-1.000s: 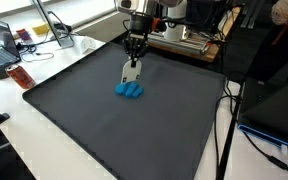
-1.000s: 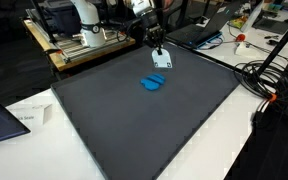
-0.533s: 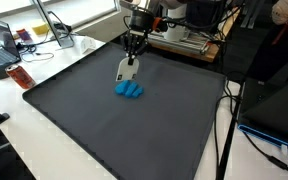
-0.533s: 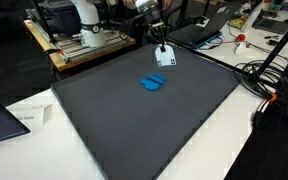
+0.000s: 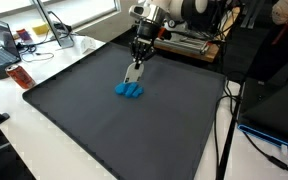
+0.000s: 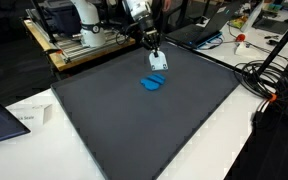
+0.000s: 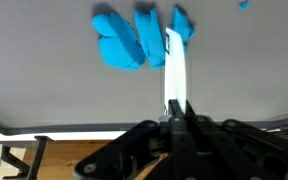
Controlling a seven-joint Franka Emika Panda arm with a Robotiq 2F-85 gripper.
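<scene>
My gripper (image 5: 139,58) is shut on the top end of a broad, flat white plate (image 5: 132,74), which hangs down from the jaws. Its lower end is just above the far edge of three pieces of blue dough (image 5: 130,91) lying on the dark grey mat (image 5: 104,130). The gripper (image 6: 152,48), the white plate (image 6: 158,63) and the blue dough (image 6: 154,83) show in both exterior views. In the wrist view the white plate (image 7: 174,70) runs out from the closed jaws (image 7: 176,108) and reaches the blue dough (image 7: 134,42). Whether plate and blue dough touch I cannot tell.
The mat covers a white table (image 5: 44,140). A laptop and small items (image 5: 14,60) sit at one side. A wooden bench with equipment (image 6: 84,45) stands behind the mat. Cables and a stand (image 6: 269,80) lie off the mat's edge. A small blue scrap (image 7: 243,5) lies apart.
The gripper with the white plate has tilted and come down closer to the blue dough. The blue dough has not moved.
</scene>
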